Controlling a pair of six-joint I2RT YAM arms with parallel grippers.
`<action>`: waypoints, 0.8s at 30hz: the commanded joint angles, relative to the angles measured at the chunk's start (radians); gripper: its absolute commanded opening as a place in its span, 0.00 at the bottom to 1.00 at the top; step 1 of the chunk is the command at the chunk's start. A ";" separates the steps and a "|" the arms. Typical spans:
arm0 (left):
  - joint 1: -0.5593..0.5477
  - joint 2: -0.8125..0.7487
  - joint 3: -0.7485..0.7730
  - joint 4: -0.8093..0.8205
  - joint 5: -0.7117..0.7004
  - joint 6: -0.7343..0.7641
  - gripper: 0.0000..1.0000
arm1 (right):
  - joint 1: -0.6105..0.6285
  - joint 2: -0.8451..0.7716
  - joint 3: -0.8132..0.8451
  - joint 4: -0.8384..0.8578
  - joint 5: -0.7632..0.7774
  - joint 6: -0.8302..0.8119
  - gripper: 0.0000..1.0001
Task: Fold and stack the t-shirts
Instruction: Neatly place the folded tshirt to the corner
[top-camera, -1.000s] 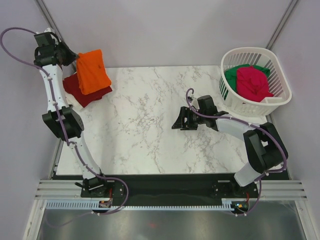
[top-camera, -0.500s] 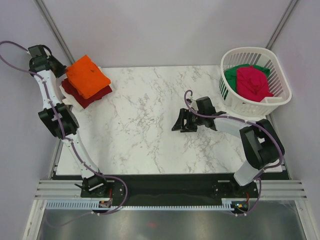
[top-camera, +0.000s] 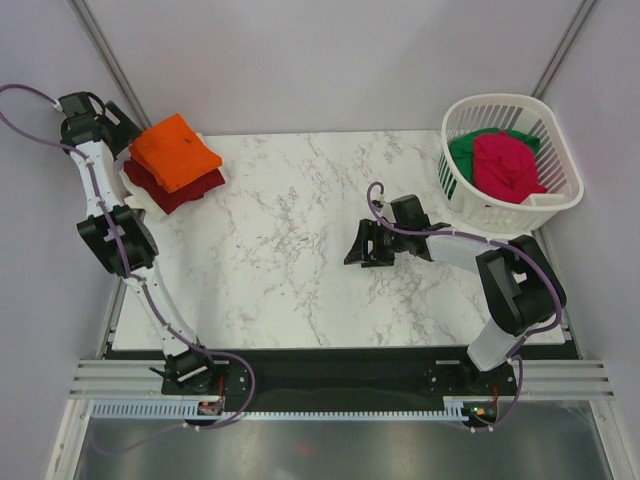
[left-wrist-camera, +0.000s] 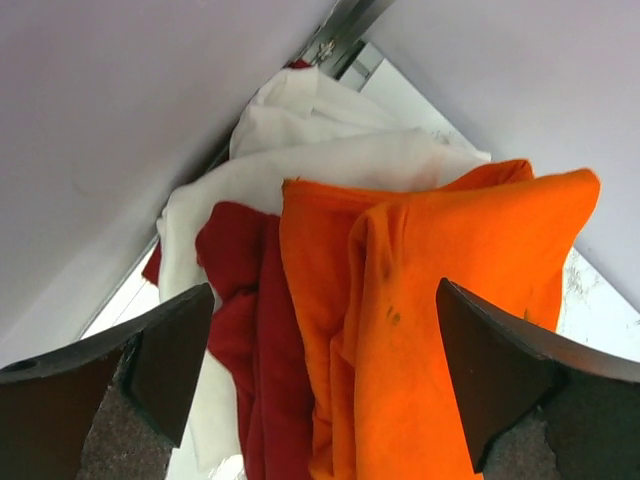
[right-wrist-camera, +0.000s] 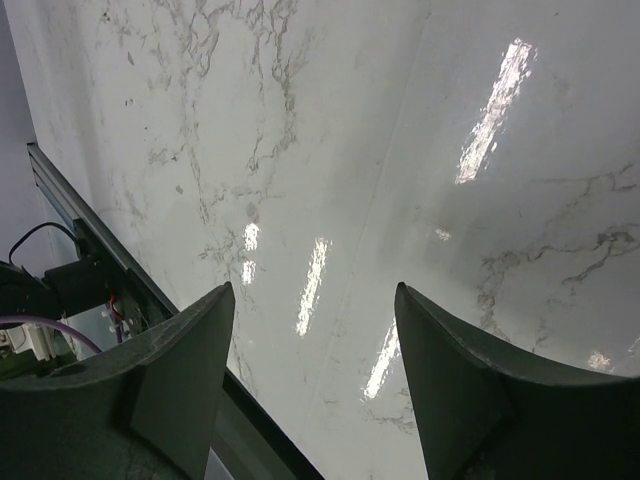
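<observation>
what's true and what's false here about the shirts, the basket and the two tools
The orange t-shirt lies on top of the dark red t-shirt. True.
The left tool is shut on the orange t-shirt. False: its jaws stand wide open.
The white basket holds the green t-shirt and the magenta-pink t-shirt. True.
The right tool holds a shirt. False: it is open and empty over the marble table.
The white basket sits at the table's far left corner. False: far right.
</observation>
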 joint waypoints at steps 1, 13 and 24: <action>0.137 -0.096 -0.069 -0.058 -0.143 -0.120 1.00 | 0.011 -0.026 0.027 0.004 -0.008 -0.023 0.74; 0.177 -0.464 -0.379 0.029 -0.059 -0.215 0.78 | 0.039 -0.072 0.027 0.011 -0.006 -0.024 0.76; 0.029 -0.372 -0.386 0.172 0.181 -0.187 0.35 | 0.037 -0.080 0.033 0.010 0.000 -0.035 0.76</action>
